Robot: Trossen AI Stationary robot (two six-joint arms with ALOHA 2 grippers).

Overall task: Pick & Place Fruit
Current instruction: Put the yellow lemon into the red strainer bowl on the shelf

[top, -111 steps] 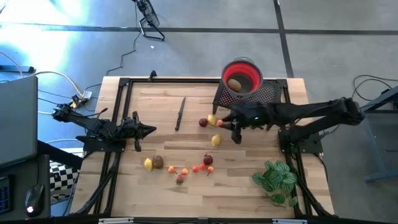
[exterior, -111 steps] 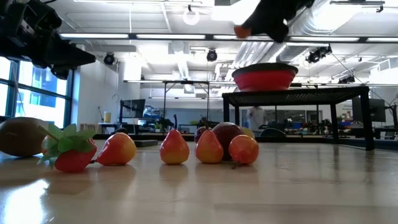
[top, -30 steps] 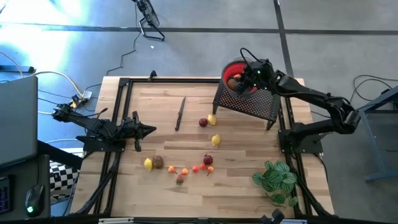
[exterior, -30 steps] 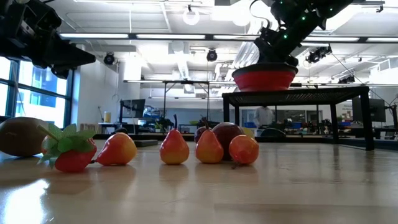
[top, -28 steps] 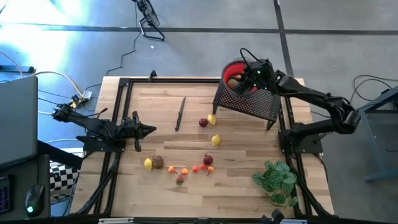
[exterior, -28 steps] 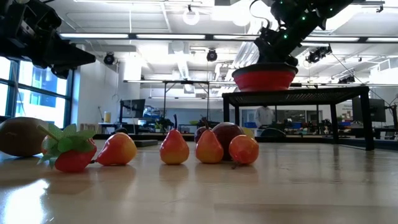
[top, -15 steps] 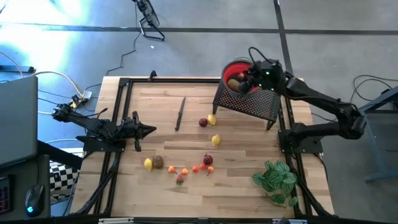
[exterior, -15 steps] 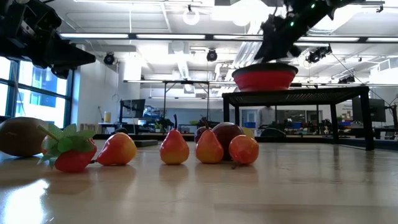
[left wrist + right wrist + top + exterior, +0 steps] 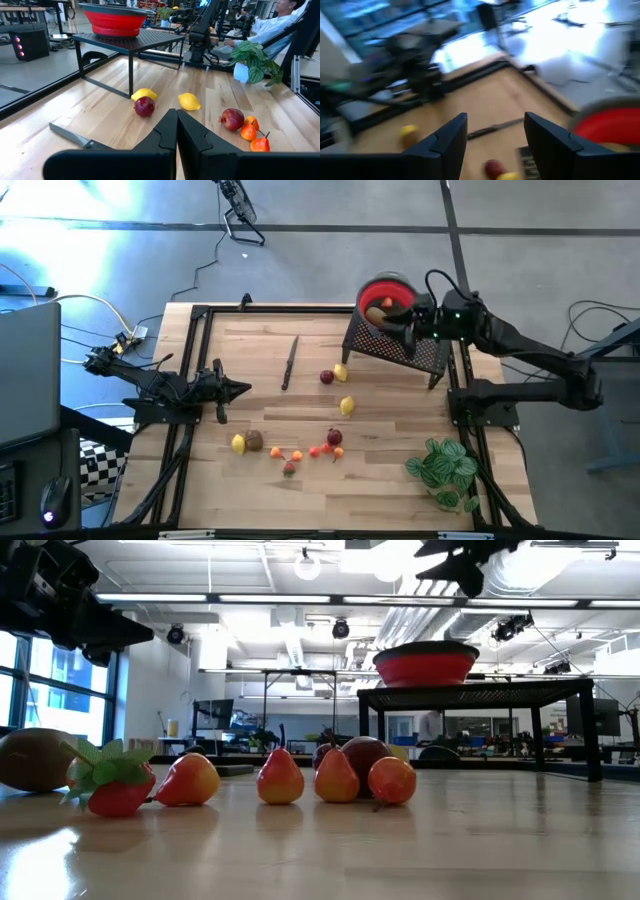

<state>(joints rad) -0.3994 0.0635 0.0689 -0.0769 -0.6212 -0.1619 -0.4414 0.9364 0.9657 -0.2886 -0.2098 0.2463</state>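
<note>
Already some fruit [image 9: 378,311] is placed in the red bowl [image 9: 389,287] at upper right, beside the empty, open right gripper [image 9: 409,328] (left gripper [image 9: 176,131] closed), while most pieces [image 9: 289,450] are left at lower centre.

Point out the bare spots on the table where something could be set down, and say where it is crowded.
Free: the board between the knife and the left gripper, and the near strip between the fruit row and the plant. Crowded: that row, and around the two lemons beside the black stand holding the red bowl.
</note>
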